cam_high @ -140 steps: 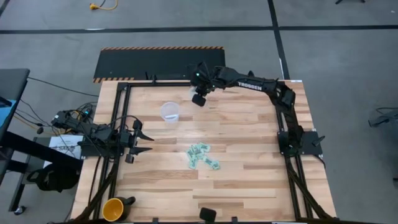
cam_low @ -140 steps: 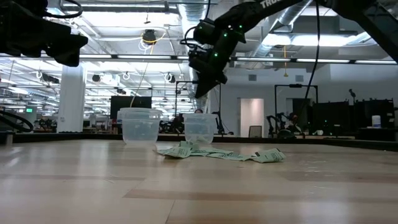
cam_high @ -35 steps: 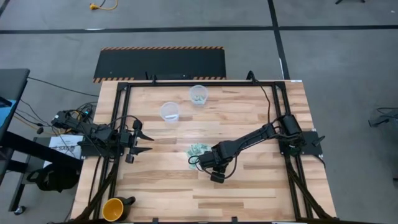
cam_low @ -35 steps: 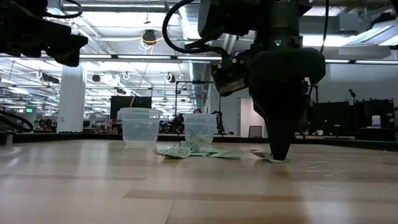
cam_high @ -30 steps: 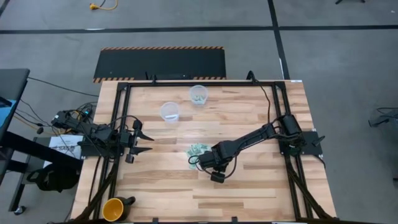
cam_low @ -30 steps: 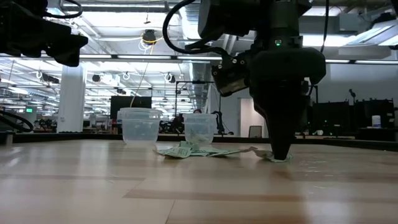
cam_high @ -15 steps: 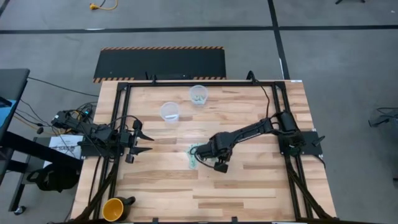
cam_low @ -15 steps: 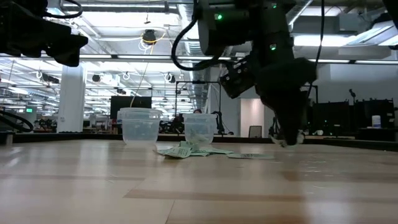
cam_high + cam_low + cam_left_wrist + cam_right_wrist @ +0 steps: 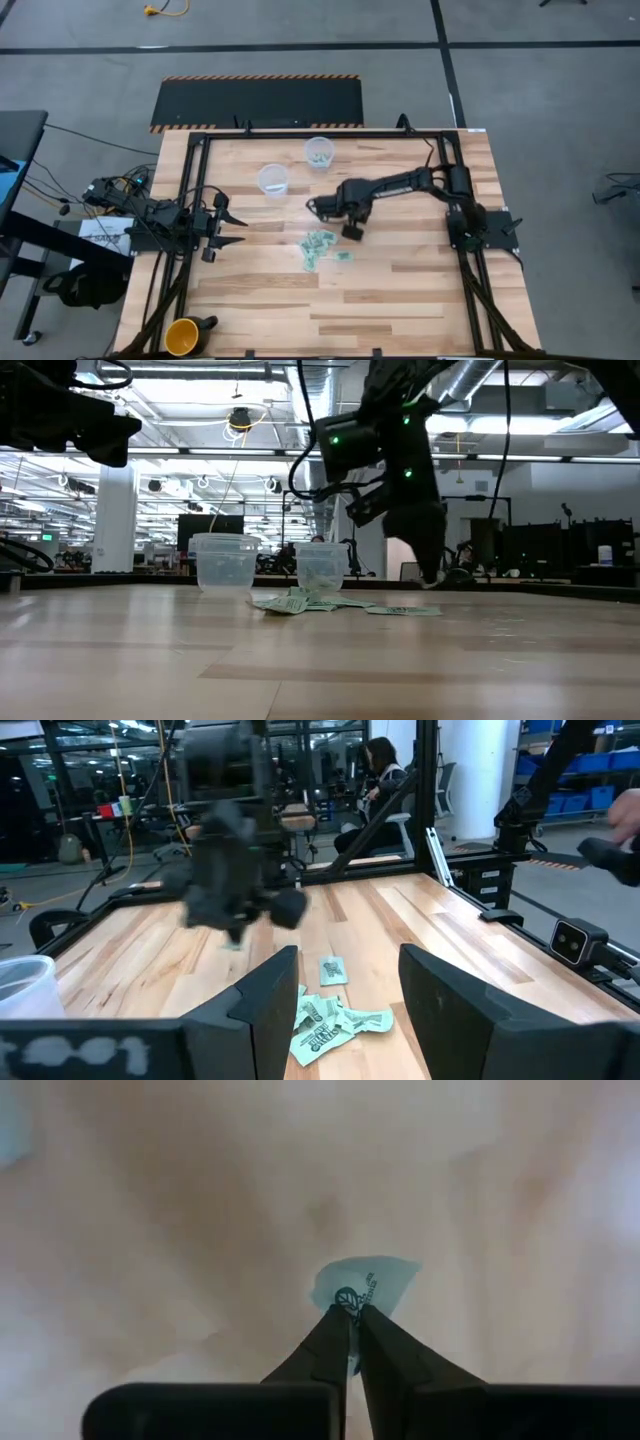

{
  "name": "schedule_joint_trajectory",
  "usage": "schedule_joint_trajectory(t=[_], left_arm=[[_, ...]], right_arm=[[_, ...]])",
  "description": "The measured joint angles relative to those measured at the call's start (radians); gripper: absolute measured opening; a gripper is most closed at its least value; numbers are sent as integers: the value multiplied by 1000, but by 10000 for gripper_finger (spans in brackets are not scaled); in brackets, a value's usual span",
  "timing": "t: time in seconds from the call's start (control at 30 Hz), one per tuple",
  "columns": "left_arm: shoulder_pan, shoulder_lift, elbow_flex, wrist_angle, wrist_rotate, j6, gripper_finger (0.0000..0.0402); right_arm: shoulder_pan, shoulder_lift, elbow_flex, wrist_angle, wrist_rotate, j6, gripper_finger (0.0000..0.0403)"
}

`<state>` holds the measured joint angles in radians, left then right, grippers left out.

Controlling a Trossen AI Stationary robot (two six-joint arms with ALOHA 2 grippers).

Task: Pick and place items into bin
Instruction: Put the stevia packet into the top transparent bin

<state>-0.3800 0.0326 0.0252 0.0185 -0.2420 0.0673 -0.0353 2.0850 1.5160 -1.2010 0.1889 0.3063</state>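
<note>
Spanning the frame, wooden table (image 9: 400,285), workshop behind

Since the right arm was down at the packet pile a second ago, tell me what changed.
The right gripper closed on one wrapped packet, lifted it off the pile, and swung toward the two clear cups. The remaining packets, both cups and the open left gripper at the table's left edge stayed put.
</note>
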Motion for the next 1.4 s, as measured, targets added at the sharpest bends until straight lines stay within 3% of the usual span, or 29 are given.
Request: schedule_joint_trajectory(t=[0.17,0.53,0.73,0.93,1.4], left_arm=[[0,0,0,0,0,0,166],[0,0,0,0,0,0,166],[0,0,0,0,0,0,166],[0,0,0,0,0,0,166],[0,0,0,0,0,0,166]], right_arm=[[-98,0,26,58,96,-12,16],[-254,-2,246,229,101,-86,13],[-306,-2,337,362,55,-164,15],[-343,-2,344,500,-29,-187,22],[-357,-2,344,479,-62,-281,67]])
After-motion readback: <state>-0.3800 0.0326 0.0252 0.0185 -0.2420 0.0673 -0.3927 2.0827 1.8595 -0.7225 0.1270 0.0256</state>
